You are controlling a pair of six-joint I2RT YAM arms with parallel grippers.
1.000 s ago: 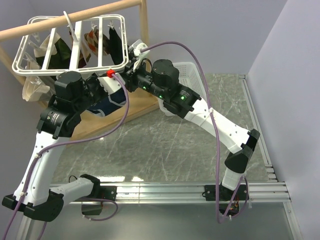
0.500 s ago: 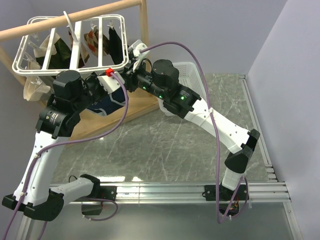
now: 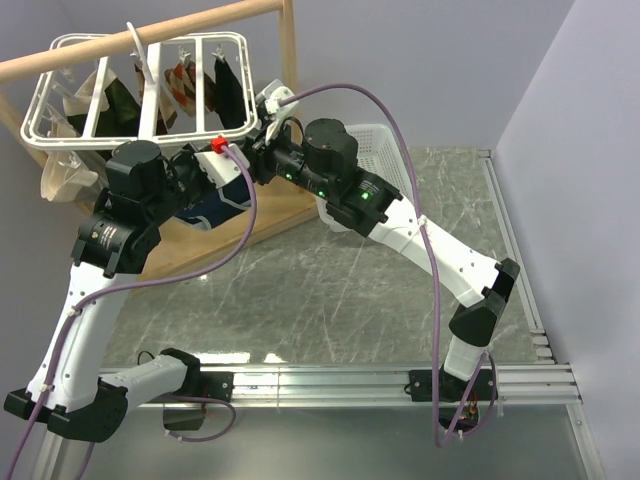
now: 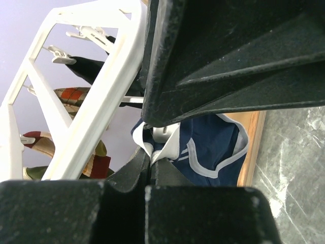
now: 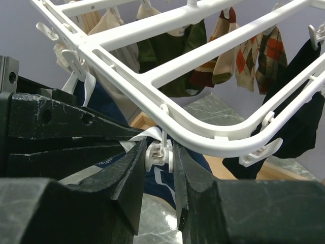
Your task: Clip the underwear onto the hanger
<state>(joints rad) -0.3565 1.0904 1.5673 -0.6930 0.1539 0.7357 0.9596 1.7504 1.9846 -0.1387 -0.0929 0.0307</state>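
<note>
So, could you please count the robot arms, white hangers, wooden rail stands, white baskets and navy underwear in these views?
Robot arms: 2
White hanger: 1
Wooden rail stand: 1
White basket: 1
Navy underwear: 1
Total: 6

Two robot arms: left arm point(image 3: 85, 300) at eight o'clock, right arm point(image 3: 440, 255) at three o'clock. One white hanger point(image 3: 152, 105) at ten o'clock. One navy underwear point(image 4: 213, 147). One wooden rail stand point(image 3: 290, 60). One white basket point(image 3: 392, 160) at one o'clock. Four patterned socks point(image 5: 249, 56) hang on the rack; its clips point(image 5: 157, 152) are too hidden to count.
</note>
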